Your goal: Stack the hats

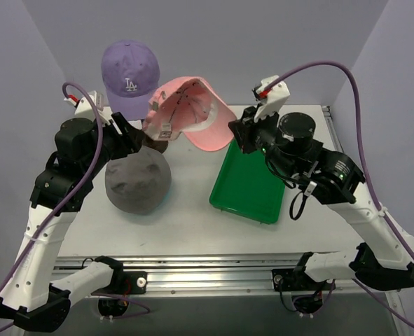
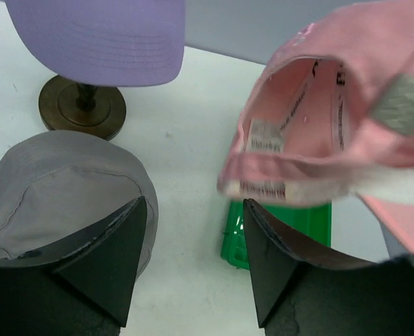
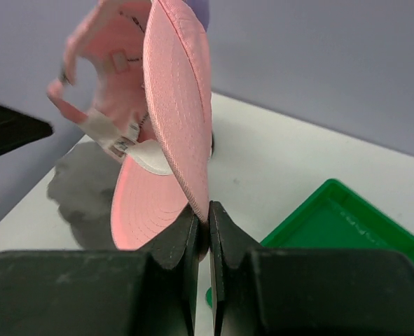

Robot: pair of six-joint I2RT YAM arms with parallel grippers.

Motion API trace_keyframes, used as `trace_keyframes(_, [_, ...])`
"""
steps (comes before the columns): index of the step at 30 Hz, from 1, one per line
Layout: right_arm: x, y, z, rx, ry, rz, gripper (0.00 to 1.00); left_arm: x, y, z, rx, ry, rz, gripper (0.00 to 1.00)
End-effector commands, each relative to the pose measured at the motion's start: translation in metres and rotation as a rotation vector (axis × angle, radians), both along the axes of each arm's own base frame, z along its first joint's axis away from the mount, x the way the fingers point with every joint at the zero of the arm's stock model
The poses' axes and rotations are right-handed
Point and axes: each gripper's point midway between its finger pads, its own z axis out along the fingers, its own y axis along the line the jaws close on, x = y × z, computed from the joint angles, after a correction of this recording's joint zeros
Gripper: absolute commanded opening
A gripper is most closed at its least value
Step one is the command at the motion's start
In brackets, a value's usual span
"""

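My right pincer [image 3: 208, 210] is clamped on the brim of the pink cap [image 1: 192, 112], holding it up just left of the green tray [image 1: 252, 185]. My left pincer [image 2: 192, 201] has its fingers apart, farther left.

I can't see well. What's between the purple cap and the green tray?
The pink cap, its brim pinched by the right gripper, shows there in the top view.
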Motion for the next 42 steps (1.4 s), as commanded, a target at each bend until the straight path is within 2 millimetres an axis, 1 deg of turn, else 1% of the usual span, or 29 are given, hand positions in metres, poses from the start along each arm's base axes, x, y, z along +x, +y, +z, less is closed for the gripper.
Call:
trace_keyframes(1, [0.040, -0.017, 0.054, 0.005, -0.170, -0.219, 0.00, -0.009, 0.004, 0.054, -0.005, -0.137, -0.017, 0.66])
trace_keyframes(4, [0.063, -0.020, 0.072, -0.034, -0.253, -0.339, 0.00, -0.003, 0.003, 0.067, 0.013, -0.158, -0.022, 0.72])
trace_keyframes(5, [0.067, -0.022, 0.079, -0.038, -0.275, -0.365, 0.00, -0.003, 0.005, 0.078, 0.012, -0.183, -0.015, 0.73])
trace_keyframes(7, [0.082, -0.017, 0.086, -0.076, -0.319, -0.421, 0.00, 0.011, 0.009, 0.079, 0.043, -0.171, 0.023, 0.75])
trace_keyframes(8, [0.084, -0.027, 0.101, -0.057, -0.340, -0.480, 0.00, 0.020, 0.009, 0.086, 0.046, -0.173, 0.036, 0.75])
trace_keyframes(10, [0.096, -0.022, 0.117, -0.068, -0.411, -0.531, 0.00, 0.030, 0.019, 0.091, 0.035, -0.164, 0.062, 0.75])
trace_keyframes(11, [0.100, -0.018, 0.119, -0.078, -0.440, -0.539, 0.00, 0.041, 0.020, 0.089, 0.020, -0.148, 0.066, 0.75])
trace_keyframes(12, [0.105, -0.014, 0.120, -0.094, -0.467, -0.550, 0.00, 0.047, 0.037, 0.099, -0.019, -0.163, 0.105, 0.74])
trace_keyframes(13, [0.114, -0.008, 0.121, -0.126, -0.515, -0.583, 0.00, 0.050, 0.029, 0.106, -0.057, -0.180, 0.034, 0.73])
trace_keyframes(14, [0.117, -0.011, 0.125, -0.131, -0.525, -0.627, 0.00, 0.054, 0.029, 0.112, -0.077, -0.195, 0.011, 0.72])
trace_keyframes(16, [0.135, 0.005, 0.117, -0.196, -0.557, -0.662, 0.00, 0.060, 0.020, 0.129, -0.093, -0.260, -0.069, 0.73])
trace_keyframes(17, [0.139, 0.010, 0.117, -0.213, -0.573, -0.672, 0.00, 0.068, 0.016, 0.128, -0.091, -0.258, -0.091, 0.73])
trace_keyframes(18, [0.149, 0.027, 0.110, -0.245, -0.593, -0.656, 0.00, 0.071, 0.013, 0.129, -0.092, -0.256, -0.109, 0.74])
trace_keyframes(19, [0.152, 0.031, 0.113, -0.232, -0.619, -0.674, 0.00, 0.069, 0.017, 0.138, -0.092, -0.262, -0.105, 0.74])
trace_keyframes(21, [0.166, 0.044, 0.107, -0.302, -0.648, -0.704, 0.00, 0.085, 0.023, 0.130, -0.076, -0.221, -0.084, 0.74])
trace_keyframes(22, [0.170, 0.047, 0.107, -0.307, -0.660, -0.716, 0.00, 0.086, 0.033, 0.132, -0.072, -0.210, -0.052, 0.74])
trace_keyframes(23, [0.173, 0.048, 0.110, -0.335, -0.676, -0.731, 0.00, 0.096, 0.041, 0.125, -0.068, -0.188, -0.030, 0.74])
trace_keyframes(24, [0.183, 0.061, 0.098, -0.368, -0.682, -0.728, 0.00, 0.100, 0.047, 0.123, -0.072, -0.179, -0.013, 0.74])
trace_keyframes(25, [0.179, 0.060, 0.111, -0.335, -0.713, -0.740, 0.00, 0.103, 0.053, 0.124, -0.075, -0.186, 0.003, 0.74])
trace_keyframes(26, [0.182, 0.062, 0.111, -0.337, -0.724, -0.742, 0.00, 0.110, 0.073, 0.117, -0.074, -0.174, 0.046, 0.74])
trace_keyframes(28, [0.185, 0.067, 0.108, -0.332, -0.748, -0.753, 0.00, 0.117, 0.085, 0.116, -0.093, -0.189, 0.065, 0.74])
trace_keyframes(29, [0.185, 0.066, 0.108, -0.325, -0.752, -0.764, 0.00, 0.121, 0.094, 0.108, -0.100, -0.178, 0.077, 0.74])
trace_keyframes(30, [0.185, 0.066, 0.107, -0.313, -0.758, -0.773, 0.00, 0.122, 0.092, 0.108, -0.110, -0.189, 0.060, 0.72])
trace_keyframes(31, [0.184, 0.063, 0.110, -0.277, -0.763, -0.784, 0.00, 0.126, 0.091, 0.119, -0.098, -0.249, 0.044, 0.72])
trace_keyframes(34, [0.181, 0.063, 0.115, -0.159, -0.752, -0.775, 0.00, 0.126, 0.068, 0.128, -0.115, -0.296, -0.087, 0.71])
trace_keyframes(36, [0.181, 0.068, 0.110, -0.130, -0.760, -0.764, 0.00, 0.129, 0.064, 0.132, -0.143, -0.295, -0.109, 0.71])
trace_keyframes(38, [0.178, 0.069, 0.118, -0.067, -0.790, -0.759, 0.00, 0.135, 0.063, 0.130, -0.163, -0.281, -0.118, 0.72])
trace_keyframes(40, [0.180, 0.079, 0.120, -0.064, -0.825, -0.721, 0.00, 0.139, 0.062, 0.133, -0.192, -0.280, -0.121, 0.72])
trace_keyframes(42, [0.179, 0.088, 0.121, -0.053, -0.869, -0.695, 0.00, 0.149, 0.062, 0.125, -0.224, -0.256, -0.117, 0.72])
